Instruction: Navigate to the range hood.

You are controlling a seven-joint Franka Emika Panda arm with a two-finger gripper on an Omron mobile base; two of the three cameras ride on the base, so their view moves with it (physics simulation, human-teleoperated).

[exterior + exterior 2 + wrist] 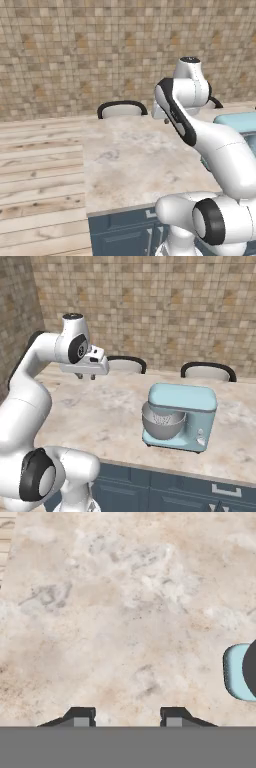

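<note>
Base parked before a marble-topped island surface [100, 416]; tiled wall across the whole upper frame in both base views. No dark horizontal slab and no cooktop are to be made out on that wall, so the range hood's position cannot be told from here. Judged: the drive is not yet done, and most of it probably remains, the base needing to be turned or moved toward another part of the kitchen.

Gripper [86, 376] is held above the surface at upper left of the right base view, pointed downward. In the hand view the two dark fingertips [80, 717] are seen well apart at the bottom edge, with bare marble between them: jaws spread, nothing held.

Surroundings noted:
- Pale blue stand mixer [180, 416] with steel bowl, on the surface at centre right of the right base view.
- Two dark-rimmed chair backs [125, 363] beyond the far edge of the surface.
- Wooden plank floor [40, 170] at left of the left base view.
- Dark blue cabinet fronts [175, 488] below the surface.

The island itself lies directly ahead and would block a straight forward drive; the open floor to the left looks the likelier way round.
</note>
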